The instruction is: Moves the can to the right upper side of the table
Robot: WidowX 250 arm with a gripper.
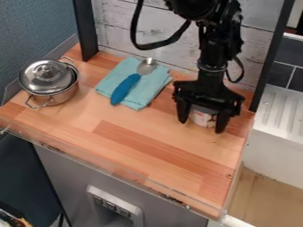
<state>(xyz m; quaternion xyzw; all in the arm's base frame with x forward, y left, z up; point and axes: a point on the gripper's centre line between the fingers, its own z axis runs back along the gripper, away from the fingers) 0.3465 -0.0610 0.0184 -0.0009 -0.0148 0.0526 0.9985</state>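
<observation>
One can (202, 119) between black fingers (222, 121)

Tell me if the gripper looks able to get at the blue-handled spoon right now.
Probably not straight away: the gripper is around the can and would have to leave it first, though the spoon lies uncovered on the cloth.

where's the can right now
In the camera view, the can sits between the fingers of the black gripper, toward the table's upper right, right of the blue cloth.
</observation>
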